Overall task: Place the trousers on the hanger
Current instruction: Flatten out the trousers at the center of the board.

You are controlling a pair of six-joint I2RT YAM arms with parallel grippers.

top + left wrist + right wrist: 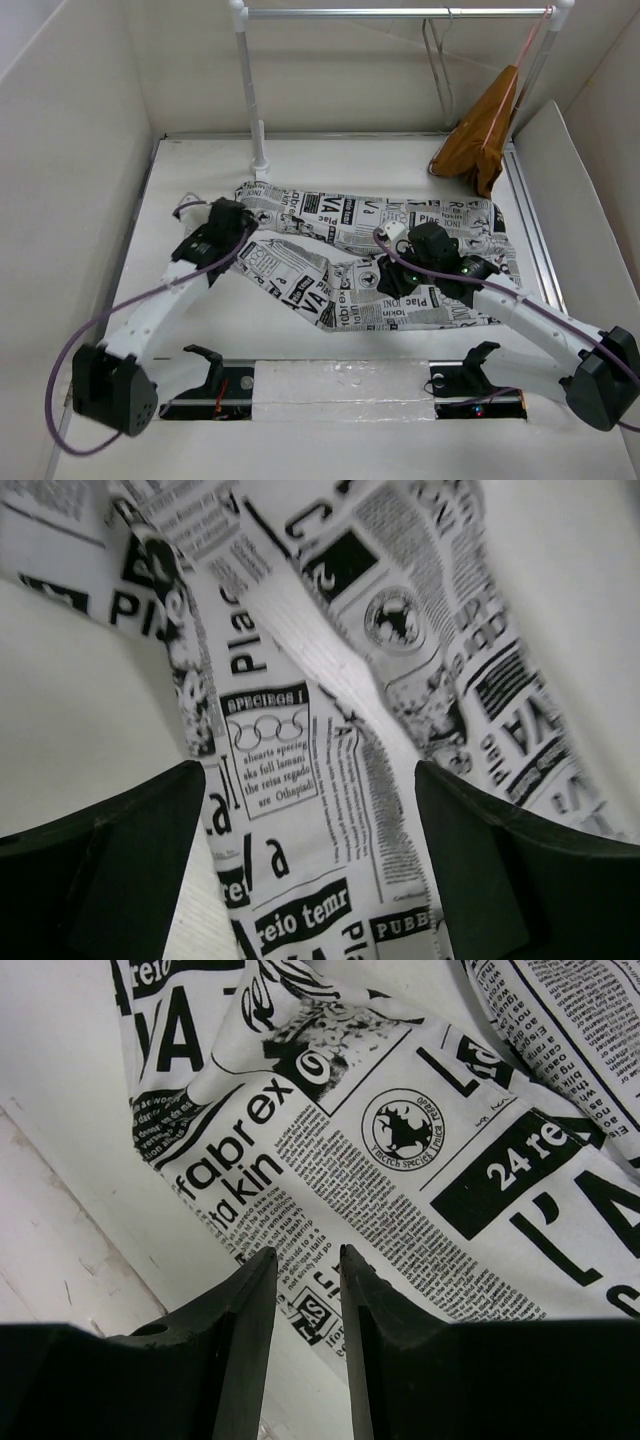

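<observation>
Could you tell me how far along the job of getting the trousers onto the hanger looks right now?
Nothing looks finished: the trousers lie spread on the table, and the wire hanger hangs bare on the rail. In hand: the left gripper is open over the cloth, the right gripper nearly closed above the cloth too. Gripping, lifting and draping remain.

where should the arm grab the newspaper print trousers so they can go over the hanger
Probably at the far right end of the trousers, where both legs join. They lie flat, so come from above. The right pincer, nearly closed, is nearest; the hanger hangs on the rail behind.
</observation>
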